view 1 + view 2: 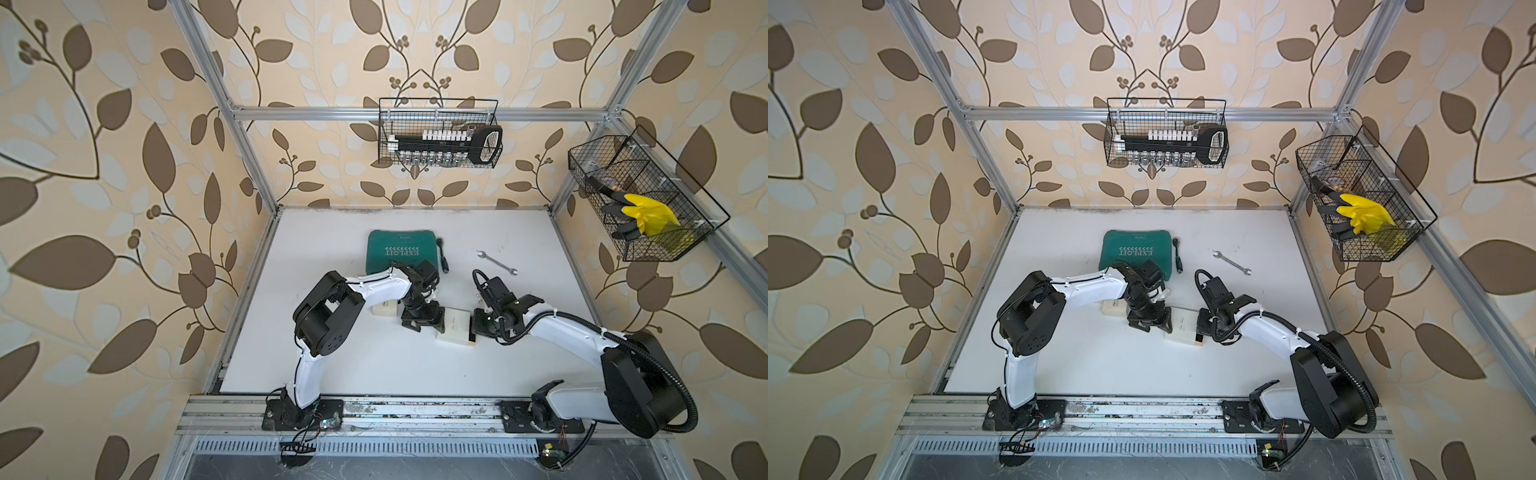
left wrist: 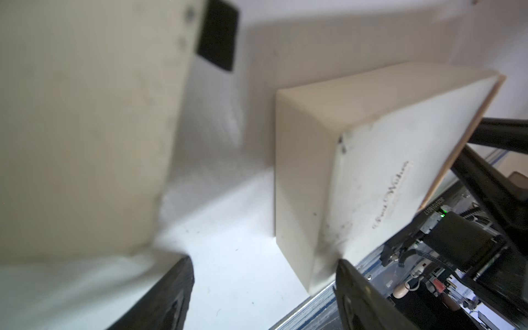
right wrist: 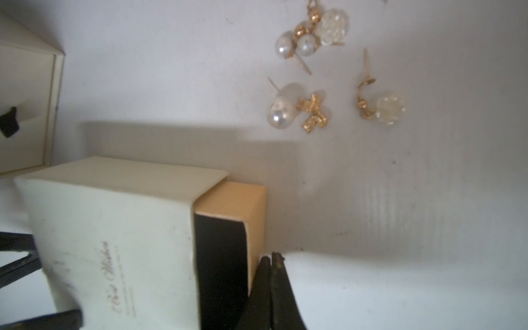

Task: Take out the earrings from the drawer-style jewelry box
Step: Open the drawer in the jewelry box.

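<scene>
Lettering (image 1: 401, 252) on green case (image 1: 424, 248) reads EXPLOIT, inverted.

In a top view the earrings (image 1: 478, 296) near the jewelry box (image 1: 455, 328) are mere specks; the left arm (image 1: 382, 286) hides much of a second box (image 1: 384, 309).

1. This is a robotics lab cell dressed like a home. Leaf-patterned wallpaper panels (image 1: 104, 166) fill the left, right and upper parts of both top views.
2. Bare aluminium frame bars (image 1: 415, 113) box in a white tabletop (image 1: 395, 365) at centre.
3. The left arm (image 1: 307, 374) and right arm (image 1: 569, 332) are bolted to a metal rail (image 1: 415, 409) along the lower edge.
4. Workshop gear is also present. One wire basket (image 1: 438, 99) hangs upper centre and another basket (image 1: 665, 249) hangs at right. A green tool case (image 1: 401, 249) and a wrench (image 1: 496, 262) lie mid-frame.
</scene>
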Available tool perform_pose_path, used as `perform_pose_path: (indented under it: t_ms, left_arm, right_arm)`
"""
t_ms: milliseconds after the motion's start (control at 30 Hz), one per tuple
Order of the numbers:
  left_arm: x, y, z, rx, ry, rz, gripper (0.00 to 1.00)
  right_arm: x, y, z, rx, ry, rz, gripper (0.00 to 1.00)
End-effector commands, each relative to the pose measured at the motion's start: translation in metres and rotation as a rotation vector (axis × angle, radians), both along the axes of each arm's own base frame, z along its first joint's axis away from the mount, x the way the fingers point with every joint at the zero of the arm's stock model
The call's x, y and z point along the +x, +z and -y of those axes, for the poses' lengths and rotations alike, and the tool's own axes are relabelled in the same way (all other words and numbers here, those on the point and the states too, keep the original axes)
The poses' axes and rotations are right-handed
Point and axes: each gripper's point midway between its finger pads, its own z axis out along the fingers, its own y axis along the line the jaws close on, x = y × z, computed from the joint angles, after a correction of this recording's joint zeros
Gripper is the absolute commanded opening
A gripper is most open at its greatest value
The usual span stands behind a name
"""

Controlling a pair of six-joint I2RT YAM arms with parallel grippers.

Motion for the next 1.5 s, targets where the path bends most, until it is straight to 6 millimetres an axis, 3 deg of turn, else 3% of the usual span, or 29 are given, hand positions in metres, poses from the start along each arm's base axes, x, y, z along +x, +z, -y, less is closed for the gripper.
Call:
perform_pose_path:
  t_ms: [0,267,500,700,833,967,1167,1467]
  left_arm:
    - [-0.014,-0.052,-0.054,0.312,-0.001,-0.029,0.8]
    - [-0.006,-0.057,-0.075,0.43,0.025,0.019,0.8]
    - [-0.006,-0.06,-0.077,0.45,0.026,0.021,0.79]
    - [-0.006,-0.058,-0.073,0.44,0.017,0.031,0.79]
    - [-0.006,-0.056,-0.068,0.443,-0.008,0.046,0.79]
    - [-0.007,-0.056,-0.065,0.444,-0.022,0.051,0.79]
    - [-0.006,-0.055,-0.064,0.447,-0.025,0.053,0.79]
    - [-0.003,-0.055,-0.066,0.466,-0.013,0.063,0.79]
  right_arm:
    - [-0.007,-0.004,0.004,-0.024,0.012,-0.021,0.0]
    - [-0.013,-0.004,0.027,-0.143,-0.026,-0.05,0.0]
    - [-0.018,-0.006,0.043,-0.23,-0.056,-0.066,0.0]
    - [-0.008,0.001,0.018,-0.091,-0.012,-0.006,0.0]
    - [0.0,0.017,0.01,-0.037,-0.012,0.061,0.25]
    - [0.001,0.026,0.007,-0.008,0.002,0.1,0.33]
    - [-0.012,0.013,-0.003,0.014,0.071,0.033,0.34]
    - [-0.033,-0.009,0.018,-0.131,0.068,-0.114,0.34]
